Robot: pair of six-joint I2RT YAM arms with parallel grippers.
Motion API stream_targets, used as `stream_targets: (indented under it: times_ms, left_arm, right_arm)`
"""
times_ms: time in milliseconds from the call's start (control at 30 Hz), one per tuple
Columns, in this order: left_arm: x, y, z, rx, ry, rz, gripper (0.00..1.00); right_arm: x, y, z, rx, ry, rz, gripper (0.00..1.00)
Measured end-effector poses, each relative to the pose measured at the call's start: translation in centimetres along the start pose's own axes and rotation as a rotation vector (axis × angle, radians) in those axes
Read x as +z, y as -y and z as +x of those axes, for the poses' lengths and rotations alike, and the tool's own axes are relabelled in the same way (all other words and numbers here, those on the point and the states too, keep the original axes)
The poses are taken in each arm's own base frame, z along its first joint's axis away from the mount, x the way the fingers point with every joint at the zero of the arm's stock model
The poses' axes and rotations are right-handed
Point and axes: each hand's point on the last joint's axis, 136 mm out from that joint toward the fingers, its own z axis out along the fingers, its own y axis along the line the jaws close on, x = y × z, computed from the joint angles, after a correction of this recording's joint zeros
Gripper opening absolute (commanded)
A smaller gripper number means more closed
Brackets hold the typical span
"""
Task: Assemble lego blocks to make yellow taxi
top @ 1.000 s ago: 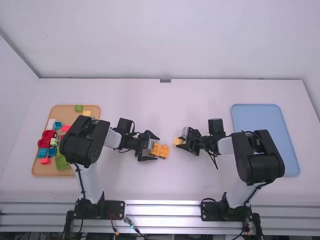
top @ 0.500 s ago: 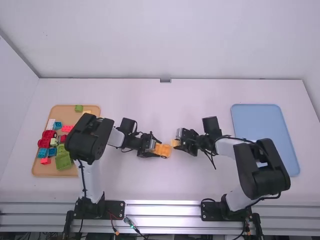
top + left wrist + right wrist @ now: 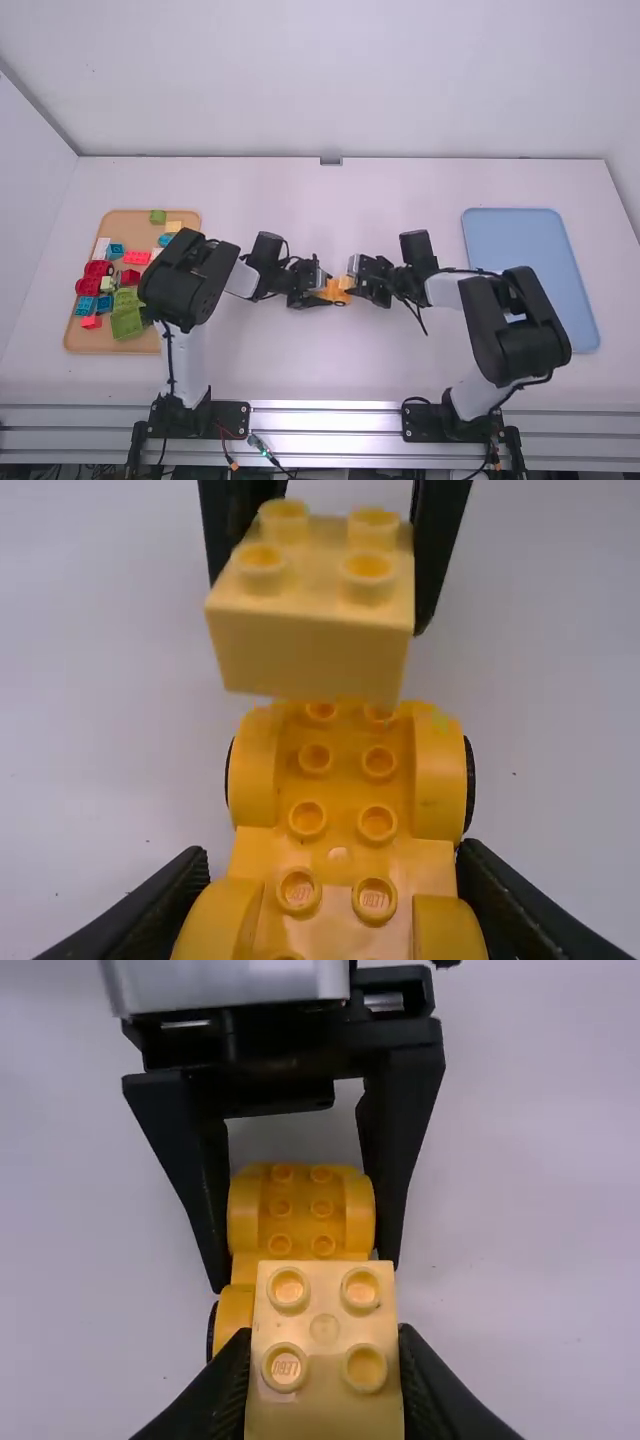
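Near the table's middle, my left gripper is shut on the orange-yellow car base; in the left wrist view the left gripper pinches the wheeled base from both sides, studs up. My right gripper, facing it, holds a pale yellow block. From the right wrist, the gripper is shut on that four-stud block, which overlaps one end of the base. Whether block and base touch, I cannot tell.
On the left stands an orange tray with several coloured bricks, including red and green ones. A blue tray lies to the right, behind the right arm.
The left gripper has closed on the car base. My right gripper has shifted slightly left with the pale block, and the two pieces have come close together.
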Motion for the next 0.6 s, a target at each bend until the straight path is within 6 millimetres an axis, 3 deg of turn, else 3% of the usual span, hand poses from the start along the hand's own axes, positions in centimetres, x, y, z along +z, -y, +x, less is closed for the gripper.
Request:
stream_targets:
  times_ms: [400,600]
  left_arm:
    - [0.0,0.0,0.0,-0.016,-0.002,-0.002,0.45]
    - [0.0,-0.1,0.0,-0.016,-0.002,-0.002,0.46]
  right_arm:
    - [0.8,-0.3,0.3,-0.005,-0.019,-0.098,0.13]
    - [2.2,-0.3,0.5,-0.022,-0.021,-0.1,0.13]
